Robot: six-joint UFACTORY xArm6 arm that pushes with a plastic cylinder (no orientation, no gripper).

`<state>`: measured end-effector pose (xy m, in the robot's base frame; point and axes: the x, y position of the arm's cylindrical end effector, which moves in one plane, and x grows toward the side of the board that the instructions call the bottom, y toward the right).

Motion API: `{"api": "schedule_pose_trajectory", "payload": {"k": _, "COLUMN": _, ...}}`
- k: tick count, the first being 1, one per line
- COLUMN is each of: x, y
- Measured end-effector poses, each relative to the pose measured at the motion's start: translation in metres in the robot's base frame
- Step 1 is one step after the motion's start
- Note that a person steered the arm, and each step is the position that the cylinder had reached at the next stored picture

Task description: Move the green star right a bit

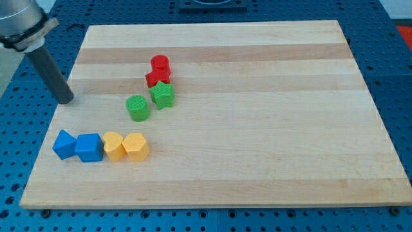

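Since my tip [65, 100] sits at the counter's [257, 161] left edge, well apart from the green star [163, 95], approach from the star's left. End effector is a bare rod, nothing gripped. Star touches the red blocks [158, 71]; green cylinder [138, 107] just beside, so skirt it and push short.

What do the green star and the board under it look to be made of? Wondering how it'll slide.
The green star looks like matte plastic, possibly 3D-printed: flat uniform colour, no glare, faint ridging on top. The board looks like light wood with a smooth finish: long grain bands, pale strips joined side by side. My tip sits at the board's left edge, well to the view's left of the star.
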<state>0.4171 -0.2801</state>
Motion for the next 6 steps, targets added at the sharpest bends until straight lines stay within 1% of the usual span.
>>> {"api": "schedule_pose_trajectory", "payload": {"k": 3, "x": 0.000, "y": 0.094}}
{"api": "schedule_pose_trajectory", "payload": {"k": 6, "x": 0.000, "y": 0.148}}
